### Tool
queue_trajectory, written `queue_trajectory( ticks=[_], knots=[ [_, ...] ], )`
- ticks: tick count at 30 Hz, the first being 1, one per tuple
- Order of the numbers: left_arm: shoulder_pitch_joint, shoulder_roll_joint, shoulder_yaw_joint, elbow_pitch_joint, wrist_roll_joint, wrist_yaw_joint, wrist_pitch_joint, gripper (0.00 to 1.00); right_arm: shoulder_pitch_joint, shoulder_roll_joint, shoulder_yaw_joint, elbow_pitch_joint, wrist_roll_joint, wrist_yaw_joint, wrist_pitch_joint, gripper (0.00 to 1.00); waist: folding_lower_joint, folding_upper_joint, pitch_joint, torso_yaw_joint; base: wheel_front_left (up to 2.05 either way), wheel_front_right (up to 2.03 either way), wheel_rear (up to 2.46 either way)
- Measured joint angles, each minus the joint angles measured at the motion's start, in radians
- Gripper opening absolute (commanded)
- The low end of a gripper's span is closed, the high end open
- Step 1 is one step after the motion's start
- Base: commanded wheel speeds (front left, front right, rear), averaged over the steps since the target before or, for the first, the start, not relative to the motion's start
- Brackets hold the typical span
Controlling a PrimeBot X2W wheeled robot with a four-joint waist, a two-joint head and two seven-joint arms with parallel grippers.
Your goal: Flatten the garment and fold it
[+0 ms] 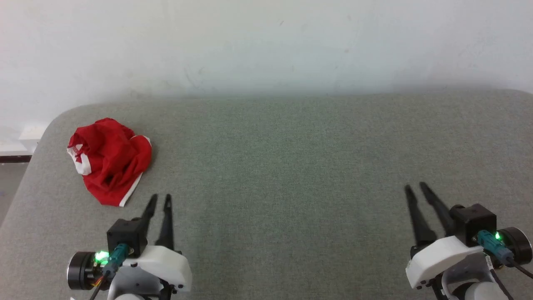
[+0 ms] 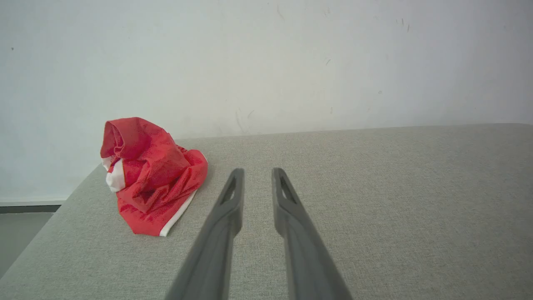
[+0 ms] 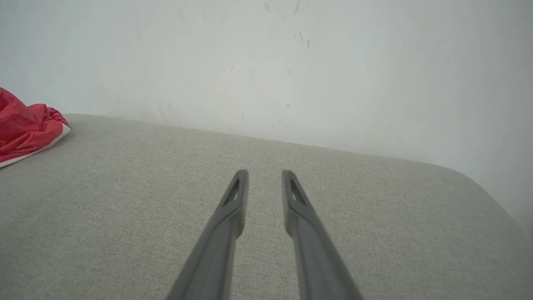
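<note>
The garment (image 1: 109, 160) is a small red piece with white trim, lying crumpled in a heap near the far left corner of the grey table (image 1: 291, 166). In the left wrist view the garment (image 2: 150, 177) bunches up just left of the fingers. My left gripper (image 1: 160, 199) hovers over the table just right of and nearer than the heap, jaws slightly apart, holding nothing (image 2: 258, 171). Far off at the lower right, my right gripper (image 1: 415, 186) is also slightly open and empty (image 3: 265, 173). An edge of the garment (image 3: 25, 129) shows at the left of the right wrist view.
A pale wall (image 1: 266, 46) rises directly behind the table's far edge. The table's left edge (image 1: 25, 179) drops to the floor close beside the heap. A broad stretch of grey cloth surface lies between the two grippers.
</note>
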Motion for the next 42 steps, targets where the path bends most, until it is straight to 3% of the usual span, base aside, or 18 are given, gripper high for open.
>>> queue_trajectory(
  ticks=[21,42],
  knots=[
    [0.001,0.000,-0.019,0.001,-0.001,0.015,-0.028,1.00,0.001,0.000,-0.003,-0.001,0.012,0.000,-0.030,1.00,0.0000,0.0000,-0.003,0.015,0.00,0.00,0.00],
    [0.010,0.000,-0.037,-0.001,-0.002,0.037,-0.072,1.00,0.011,0.000,0.007,-0.003,0.027,0.000,-0.073,1.00,0.0000,-0.0001,-0.013,0.099,0.00,0.00,0.00]
  ],
)
